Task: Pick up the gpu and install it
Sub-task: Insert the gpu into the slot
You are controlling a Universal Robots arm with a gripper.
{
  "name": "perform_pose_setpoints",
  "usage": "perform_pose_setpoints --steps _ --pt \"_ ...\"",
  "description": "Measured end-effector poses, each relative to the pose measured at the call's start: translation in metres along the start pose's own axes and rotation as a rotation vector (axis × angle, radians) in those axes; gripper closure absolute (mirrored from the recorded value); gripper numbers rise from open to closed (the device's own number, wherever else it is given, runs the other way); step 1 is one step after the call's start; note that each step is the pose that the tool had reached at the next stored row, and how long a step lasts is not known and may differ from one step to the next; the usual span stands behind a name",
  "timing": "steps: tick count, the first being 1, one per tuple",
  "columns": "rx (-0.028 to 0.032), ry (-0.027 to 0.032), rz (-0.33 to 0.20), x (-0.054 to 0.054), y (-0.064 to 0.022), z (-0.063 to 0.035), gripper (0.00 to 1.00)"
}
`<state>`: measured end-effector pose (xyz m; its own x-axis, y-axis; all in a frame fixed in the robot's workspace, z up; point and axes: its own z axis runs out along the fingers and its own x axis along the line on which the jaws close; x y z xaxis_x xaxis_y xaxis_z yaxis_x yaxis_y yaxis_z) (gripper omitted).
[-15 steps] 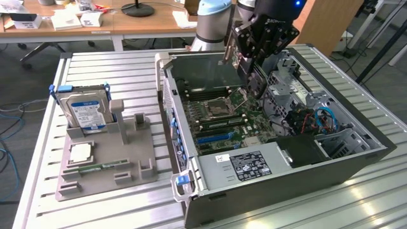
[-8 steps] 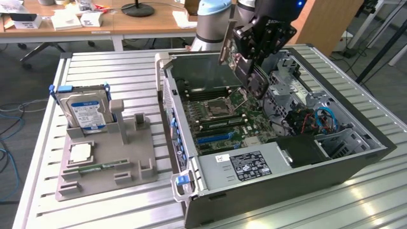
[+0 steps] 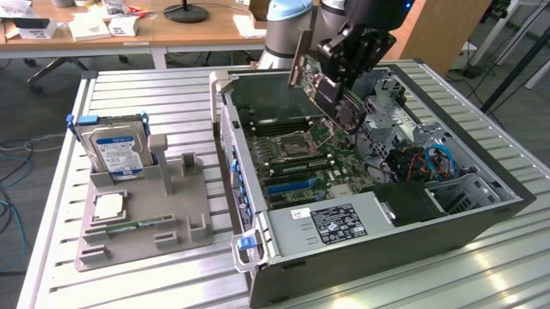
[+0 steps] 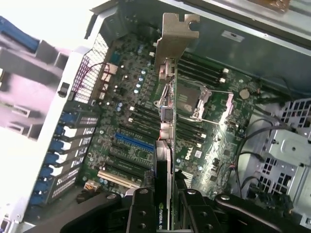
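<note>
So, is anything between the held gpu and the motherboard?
Nothing: in the exterior view the gpu, clamped in the gripper, hangs tilted over the motherboard with bare air between them.

Slatted pale metal table (image 3: 163, 96), its ribs running across the exterior view. Two items rest directly on it: an open computer case (image 3: 361, 270), lying on its side with the motherboard facing up, toward the exterior view's right; and a grey moulded holder (image 3: 129, 244), just beside the case on the exterior view's left. Bare slats show along the near edge
</note>
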<state>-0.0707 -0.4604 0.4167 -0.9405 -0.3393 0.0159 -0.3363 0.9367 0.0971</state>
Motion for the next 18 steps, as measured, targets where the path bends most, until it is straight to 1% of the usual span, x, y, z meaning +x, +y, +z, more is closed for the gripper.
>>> perform_pose_setpoints --steps 18 --pt "0.0053 0.0319 -0.326 0.0 -0.0003 0.0024 0.74"
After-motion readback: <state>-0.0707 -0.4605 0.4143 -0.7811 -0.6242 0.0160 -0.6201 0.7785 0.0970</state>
